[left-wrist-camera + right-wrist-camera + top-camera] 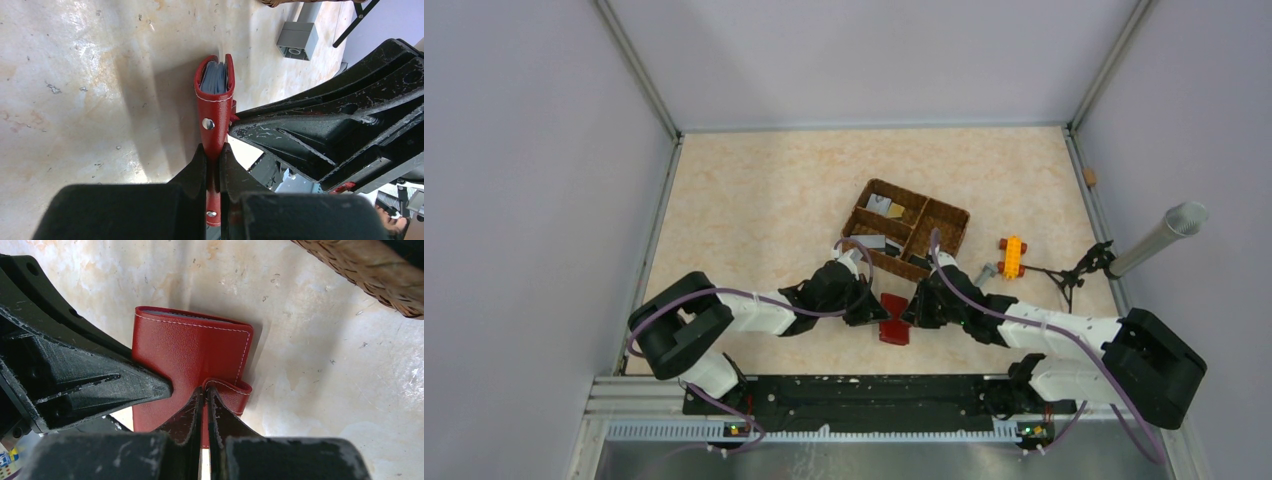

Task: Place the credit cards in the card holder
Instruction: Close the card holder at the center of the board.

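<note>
Card holder (894,330) is held low at the table (754,200) between both arms, just in front of the wicker basket (921,195) where credit cards (879,205) lie. We judge it light, soft and floppy, so its thin edges are the best places to hold. Our left gripper (214,150) pinches its studded spine, and our right gripper (205,390) pinches its folded flap.
</note>
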`<action>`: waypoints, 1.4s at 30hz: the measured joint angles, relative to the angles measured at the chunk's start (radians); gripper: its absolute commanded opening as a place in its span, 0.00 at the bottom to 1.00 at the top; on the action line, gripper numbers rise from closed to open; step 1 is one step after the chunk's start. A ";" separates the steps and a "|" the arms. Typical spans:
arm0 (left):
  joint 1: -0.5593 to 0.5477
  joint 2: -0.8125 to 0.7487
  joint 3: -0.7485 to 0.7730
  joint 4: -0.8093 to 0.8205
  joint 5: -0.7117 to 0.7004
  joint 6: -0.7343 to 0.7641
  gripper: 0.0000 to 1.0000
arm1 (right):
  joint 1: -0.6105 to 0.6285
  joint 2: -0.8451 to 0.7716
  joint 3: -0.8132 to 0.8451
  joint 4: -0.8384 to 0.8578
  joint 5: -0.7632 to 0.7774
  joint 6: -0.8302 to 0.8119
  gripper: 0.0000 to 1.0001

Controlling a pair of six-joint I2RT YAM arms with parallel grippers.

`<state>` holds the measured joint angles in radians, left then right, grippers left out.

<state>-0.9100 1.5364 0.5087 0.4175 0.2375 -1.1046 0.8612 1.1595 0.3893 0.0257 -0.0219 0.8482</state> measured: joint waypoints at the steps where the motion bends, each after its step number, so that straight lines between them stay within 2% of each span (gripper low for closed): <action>1: 0.000 0.000 0.000 0.000 0.000 0.000 0.00 | 0.000 0.000 0.000 0.000 0.000 0.000 0.00; 19: 0.003 0.006 0.000 0.008 0.009 0.000 0.00 | 0.019 -0.007 0.023 -0.043 0.014 0.000 0.04; 28: 0.004 0.007 0.000 0.005 0.009 0.000 0.00 | 0.026 0.009 0.039 -0.056 0.018 -0.004 0.00; 42: 0.009 0.011 0.000 -0.002 0.011 0.000 0.00 | 0.036 0.055 0.084 -0.094 0.028 -0.018 0.00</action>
<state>-0.9009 1.5475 0.5091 0.4160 0.2485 -1.1046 0.8970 1.2140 0.4728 -0.0685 0.0059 0.8303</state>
